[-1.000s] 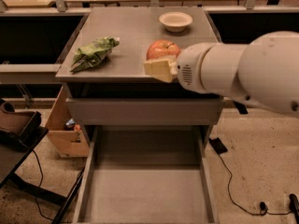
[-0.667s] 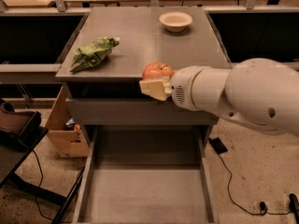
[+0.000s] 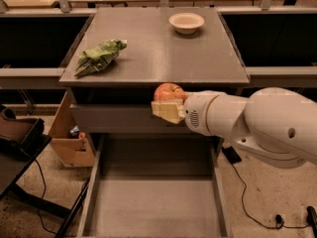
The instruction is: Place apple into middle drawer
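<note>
The apple (image 3: 167,91) is red-orange with a yellowish patch and sits in my gripper (image 3: 167,106), whose cream fingers (image 3: 167,111) are closed around it. I hold it in the air in front of the cabinet's front edge, above the back part of the open middle drawer (image 3: 156,202). The drawer is wide, grey and pulled far out, with a flat bare floor and low side walls. My white arm (image 3: 252,123) reaches in from the right.
On the cabinet top (image 3: 158,48) lie a green wrinkly snack bag (image 3: 99,56) at the left and a cream bowl (image 3: 186,22) at the back. A cardboard box (image 3: 72,138) stands on the floor left of the cabinet. Cables run across the floor on both sides.
My gripper has carried the apple off the cabinet top, forward and downward, to in front of the cabinet's edge over the open drawer.
</note>
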Robot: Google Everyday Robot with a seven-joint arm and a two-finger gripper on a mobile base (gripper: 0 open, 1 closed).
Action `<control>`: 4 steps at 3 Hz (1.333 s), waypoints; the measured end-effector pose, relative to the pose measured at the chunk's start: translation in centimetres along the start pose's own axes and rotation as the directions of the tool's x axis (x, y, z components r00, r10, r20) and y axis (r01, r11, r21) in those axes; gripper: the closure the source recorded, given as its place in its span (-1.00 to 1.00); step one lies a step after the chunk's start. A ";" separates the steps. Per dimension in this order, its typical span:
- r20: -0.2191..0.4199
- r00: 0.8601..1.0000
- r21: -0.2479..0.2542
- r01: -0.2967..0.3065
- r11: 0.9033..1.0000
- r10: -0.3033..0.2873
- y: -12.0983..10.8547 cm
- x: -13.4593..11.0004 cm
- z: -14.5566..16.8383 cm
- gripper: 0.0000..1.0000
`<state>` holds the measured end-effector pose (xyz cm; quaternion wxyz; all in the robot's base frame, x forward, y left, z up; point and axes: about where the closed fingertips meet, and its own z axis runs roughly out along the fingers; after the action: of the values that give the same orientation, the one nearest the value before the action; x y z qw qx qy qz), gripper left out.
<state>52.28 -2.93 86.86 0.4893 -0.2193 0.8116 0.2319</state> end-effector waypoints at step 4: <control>-0.215 0.975 -0.096 0.028 0.995 -0.048 -4.9 26.4 12.3 1.00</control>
<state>52.44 -2.93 57.31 0.3914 -0.2811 0.8443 0.2343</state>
